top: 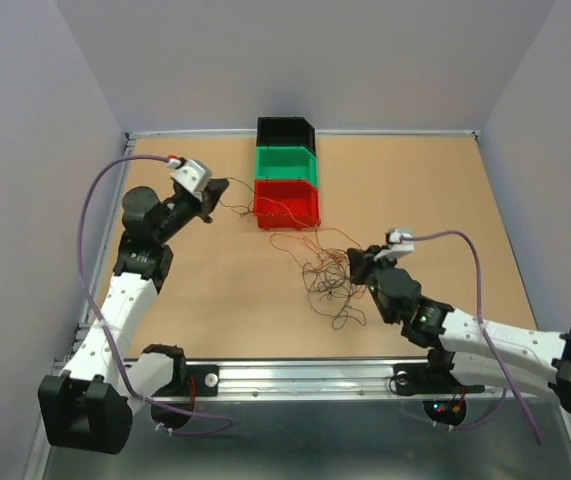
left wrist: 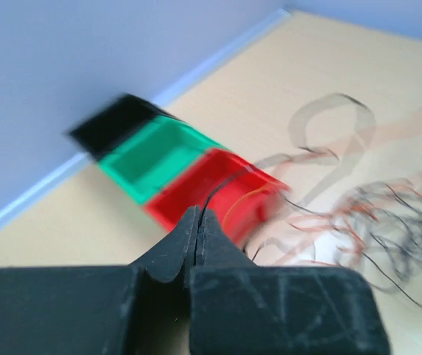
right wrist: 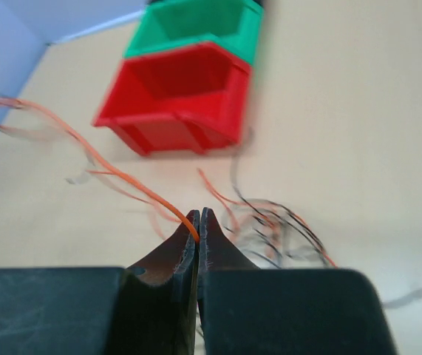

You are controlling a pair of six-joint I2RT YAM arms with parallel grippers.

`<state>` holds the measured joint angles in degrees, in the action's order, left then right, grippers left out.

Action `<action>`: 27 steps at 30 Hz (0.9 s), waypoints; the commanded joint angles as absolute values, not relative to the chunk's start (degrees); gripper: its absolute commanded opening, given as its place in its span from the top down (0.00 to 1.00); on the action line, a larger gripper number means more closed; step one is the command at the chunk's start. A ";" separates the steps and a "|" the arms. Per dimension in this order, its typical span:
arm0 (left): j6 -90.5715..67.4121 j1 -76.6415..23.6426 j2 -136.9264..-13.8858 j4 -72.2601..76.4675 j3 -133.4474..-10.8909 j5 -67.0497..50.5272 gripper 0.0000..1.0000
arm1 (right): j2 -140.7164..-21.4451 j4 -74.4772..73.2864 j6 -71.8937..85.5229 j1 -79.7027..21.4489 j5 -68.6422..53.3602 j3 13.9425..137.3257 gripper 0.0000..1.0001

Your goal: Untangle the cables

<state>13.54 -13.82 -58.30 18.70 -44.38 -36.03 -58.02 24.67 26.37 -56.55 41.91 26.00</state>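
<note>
Pale lilac-grey walls close in a tan wooden table on three sides. At the upper middle of the top view three small bins stand in a touching row by the far edge: a black bin, a green bin below it, and a red bin nearest the centre.

The cables lie as a loose curly tangle in the middle of the frame, just below and right of the red bin. A few thin strands run up toward the bin's front.

The left gripper is at the upper left of the top view, left of the red bin and well apart from the main tangle. In the left wrist view its jaws are pressed together at the bottom centre, clenched on a single dark strand. That strand curves up from the tips across the red bin. The rest of the cables are a blurred mass at the right of that frame.

The right gripper is at the right edge of the tangle, held well above it. In the right wrist view its jaws are likewise clamped tight, pinching an orange strand that stretches away to the upper left. The bulk of the cables lies just beyond and right of the tips, below the red bin.
</note>
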 commanded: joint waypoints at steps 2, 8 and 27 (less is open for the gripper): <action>-2.26 1.55 -57.47 28.38 -45.18 -29.28 1.00 | -40.56 24.09 34.01 -56.34 46.32 12.41 0.99; -13.71 14.41 -69.34 29.88 -49.48 -42.44 1.00 | -20.57 10.83 36.30 -56.34 52.11 7.74 0.99; -9.68 14.50 -57.32 31.56 -48.16 -37.71 1.00 | -12.21 2.90 40.52 -56.25 59.77 5.54 0.98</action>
